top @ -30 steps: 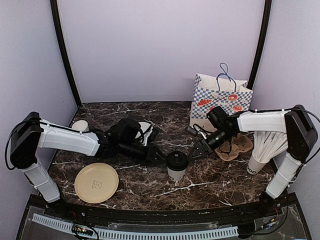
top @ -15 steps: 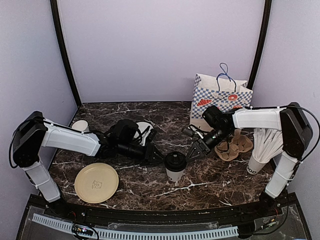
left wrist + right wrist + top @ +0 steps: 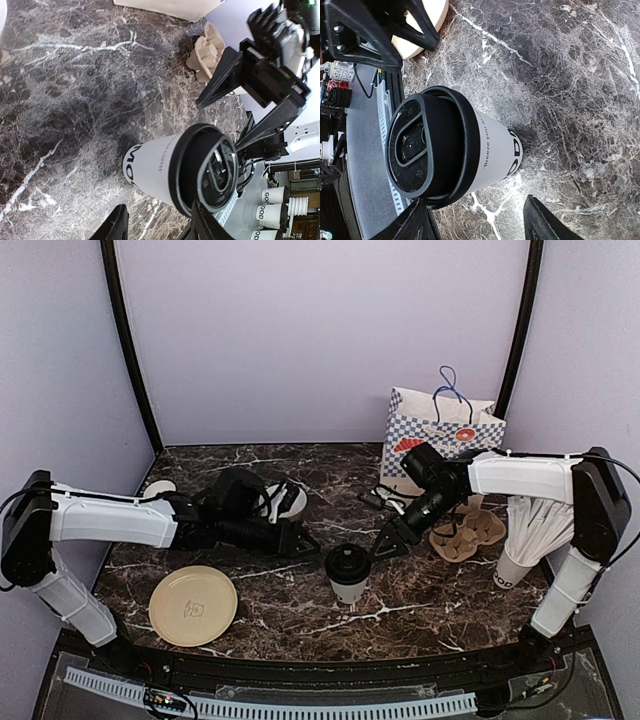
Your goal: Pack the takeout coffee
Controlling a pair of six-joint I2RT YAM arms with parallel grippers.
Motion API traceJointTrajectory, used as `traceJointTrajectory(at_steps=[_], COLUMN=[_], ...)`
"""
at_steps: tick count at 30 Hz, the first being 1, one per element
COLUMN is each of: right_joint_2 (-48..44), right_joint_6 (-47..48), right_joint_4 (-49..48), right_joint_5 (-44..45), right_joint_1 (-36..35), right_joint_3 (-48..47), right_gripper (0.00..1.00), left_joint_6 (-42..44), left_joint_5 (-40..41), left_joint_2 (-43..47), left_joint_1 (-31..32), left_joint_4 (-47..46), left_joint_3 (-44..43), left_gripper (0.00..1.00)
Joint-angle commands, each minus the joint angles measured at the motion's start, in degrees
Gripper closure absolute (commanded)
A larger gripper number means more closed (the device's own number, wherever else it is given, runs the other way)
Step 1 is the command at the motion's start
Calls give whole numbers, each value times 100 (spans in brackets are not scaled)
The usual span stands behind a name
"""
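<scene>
The lidded paper cup (image 3: 347,575) is stood upright on the desk (image 3: 300,615), between the left pincer (image 3: 305,542) and the right pincer (image 3: 385,543), both spread apart and touching nothing. It is judged light, thin-walled and easily crushed. The wall just under the black lid (image 3: 347,562) is best gripped gently.

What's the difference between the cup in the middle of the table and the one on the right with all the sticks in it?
The middle cup is capped with a black lid; the right cup is open and bristles with long white sticks. The middle cup stands on its own; the right cup stands just right of the cardboard carrier. Both are upright white paper cups with dark print.
</scene>
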State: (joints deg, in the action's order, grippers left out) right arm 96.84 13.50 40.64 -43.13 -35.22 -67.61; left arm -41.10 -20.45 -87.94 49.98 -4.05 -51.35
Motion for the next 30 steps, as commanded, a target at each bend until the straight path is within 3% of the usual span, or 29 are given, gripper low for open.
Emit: traceJointTrajectory(at_steps=[1, 4, 6, 7, 9, 14, 18, 21, 24, 30], right_joint_2=[-249, -337, -426, -480, -589, -703, -734, -781, -724, -575], right_joint_6=[151, 227, 356, 422, 473, 391, 471, 436, 448, 310], right_joint_4=[79, 156, 232, 242, 172, -28, -137, -198, -171, -254], right_joint_5=[54, 40, -5, -20, 70, 627, 1681, 1620, 1541, 1727], right_joint_1=[-29, -29, -33, -41, -94, -316, -672, -738, -788, -811], right_joint_3=[-95, -77, -45, -4, 114, 253, 276, 279, 251, 223], right_gripper=[33, 30, 27, 25, 21, 14, 12, 9, 5, 5], left_joint_6=[352, 527, 737, 811, 1063, 1573, 1634, 1661, 1610, 1401], left_joint_5=[87, -104, -54, 107, 300, 171, -30, -323, -571, -956], left_joint_2=[171, 97, 29, -1, -107, -697, -1175, -1411, -1489, -1619], left_joint_1=[21, 62, 142, 152, 156, 160, 166, 165, 159, 164], left_joint_4=[167, 28, 1, 52, 29, 82, 288, 219, -123, -402], left_joint_3=[-252, -348, -485, -596, -739, -1330, -1684, -1790, -1678, -1481], left_gripper=[53, 48, 31, 10, 3, 2, 1, 1, 8, 20])
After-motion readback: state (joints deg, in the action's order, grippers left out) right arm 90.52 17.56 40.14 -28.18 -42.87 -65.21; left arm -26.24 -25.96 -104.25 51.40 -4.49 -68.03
